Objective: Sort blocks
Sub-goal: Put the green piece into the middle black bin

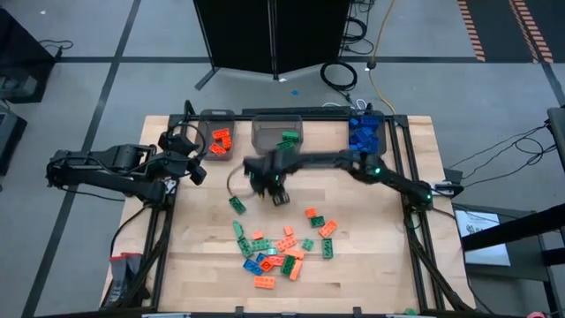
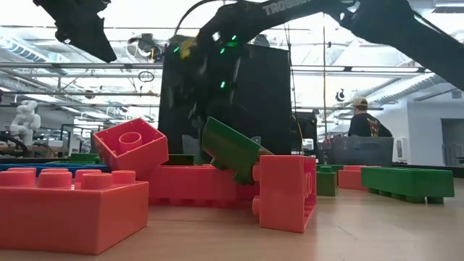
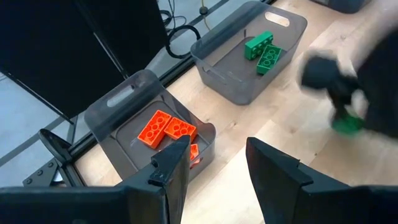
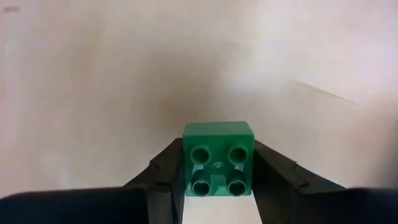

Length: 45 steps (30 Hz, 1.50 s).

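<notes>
Right hand clamped on a small green block above the bench, left hand parted and holding nothing, hovering by the bin of orange blocks.

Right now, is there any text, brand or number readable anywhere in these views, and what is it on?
"TROSSEN", partly cut off at the frame's top: on the right arm in the low view.
Timestamp-like mark in the right wrist view's corner: too blurred to read.
Blocks and bins: no lettering visible.
</notes>
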### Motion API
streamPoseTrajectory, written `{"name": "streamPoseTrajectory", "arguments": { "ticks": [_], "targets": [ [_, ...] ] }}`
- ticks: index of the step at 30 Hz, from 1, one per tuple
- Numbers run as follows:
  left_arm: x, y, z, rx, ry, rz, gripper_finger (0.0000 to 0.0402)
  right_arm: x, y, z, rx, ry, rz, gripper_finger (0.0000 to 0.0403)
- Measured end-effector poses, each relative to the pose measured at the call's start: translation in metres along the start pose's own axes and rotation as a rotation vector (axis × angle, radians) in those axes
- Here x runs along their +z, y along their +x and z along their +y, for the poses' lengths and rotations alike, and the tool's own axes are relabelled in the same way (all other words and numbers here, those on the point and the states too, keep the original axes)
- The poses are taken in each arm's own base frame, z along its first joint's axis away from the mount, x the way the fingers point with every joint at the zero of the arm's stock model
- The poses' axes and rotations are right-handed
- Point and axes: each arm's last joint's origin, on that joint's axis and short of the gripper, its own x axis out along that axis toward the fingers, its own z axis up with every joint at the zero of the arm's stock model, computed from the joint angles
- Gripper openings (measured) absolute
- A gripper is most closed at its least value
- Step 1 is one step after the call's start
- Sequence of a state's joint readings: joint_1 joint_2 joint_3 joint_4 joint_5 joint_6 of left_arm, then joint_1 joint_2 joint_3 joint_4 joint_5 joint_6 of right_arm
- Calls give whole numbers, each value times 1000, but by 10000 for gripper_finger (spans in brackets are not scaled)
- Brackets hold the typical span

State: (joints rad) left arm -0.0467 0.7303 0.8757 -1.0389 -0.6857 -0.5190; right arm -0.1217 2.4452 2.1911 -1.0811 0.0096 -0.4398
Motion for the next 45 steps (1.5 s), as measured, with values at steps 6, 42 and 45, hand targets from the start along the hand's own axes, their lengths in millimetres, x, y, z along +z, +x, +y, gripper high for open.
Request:
{"name": "streamPoseTrajectory", "arguments": {
  "ticks": [6, 42, 45],
  "targets": [
    [0, 0, 0, 1, 0, 0, 160, -24, -74, -56, -100, 186, -178, 122],
    [0, 0, 1, 22, -18, -14, 160, -74, -83, -153, -266, 499, -342, 303],
    [1, 0, 0, 5, -20, -7, 160, -74, -90, -144, -116, 476, -380, 290]
  ]
}}
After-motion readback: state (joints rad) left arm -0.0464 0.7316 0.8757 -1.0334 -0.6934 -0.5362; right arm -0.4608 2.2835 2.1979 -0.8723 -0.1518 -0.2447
